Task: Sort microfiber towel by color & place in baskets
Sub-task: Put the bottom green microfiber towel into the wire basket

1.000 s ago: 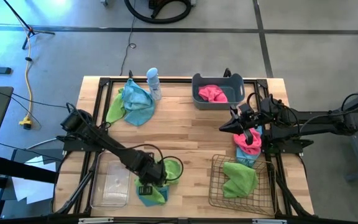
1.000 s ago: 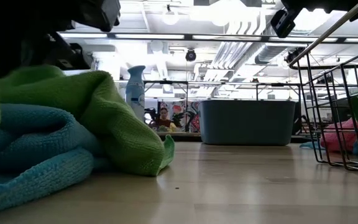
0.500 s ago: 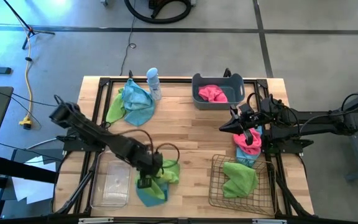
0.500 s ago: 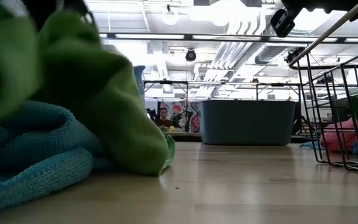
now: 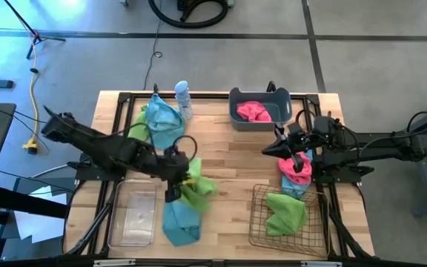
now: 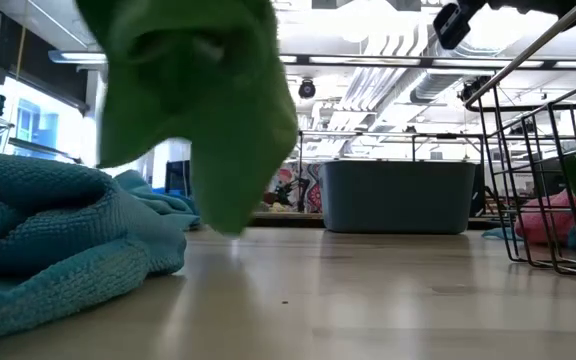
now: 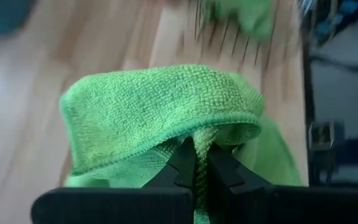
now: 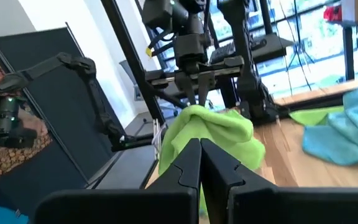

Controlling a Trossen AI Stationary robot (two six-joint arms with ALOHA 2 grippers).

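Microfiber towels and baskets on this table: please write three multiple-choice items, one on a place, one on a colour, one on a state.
1. Where is the grey-blue tub?
A. at the table's far edge
B. beside the clear bin
C. under the wire basket

2. What colour is the towel in the wire-mesh basket?
A. pink
B. teal
C. lime green

3. What is the left pincer doing?
A. hanging open
B. holding a green towel off the table
C. pressing a bottle

Answers:
1 A: the grey-blue tub stands at the far edge.
2 C: the wire-mesh basket holds a lime green towel.
3 B: the left pincer is shut on the green towel, which hangs above the wood in the low view.
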